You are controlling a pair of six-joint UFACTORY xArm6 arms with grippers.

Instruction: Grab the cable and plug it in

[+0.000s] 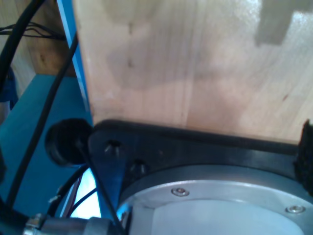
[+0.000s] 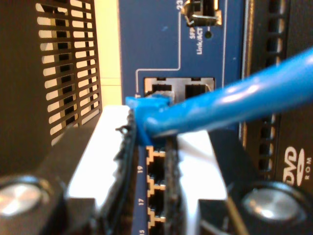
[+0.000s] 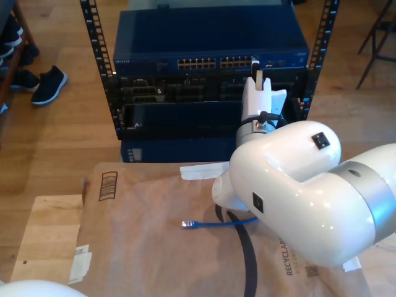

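While your second gripper (image 2: 149, 147) clamps the cable (image 2: 230, 105) behind its plug (image 2: 146, 105), the ports sit just ahead.
Light, limp cord; stiff, fragile clip. Your first gripper is open.

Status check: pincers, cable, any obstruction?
Second pincer shut on cable, plug at switch ports. First pincer open. Cable's other end loose on paper. No obstruction seen.
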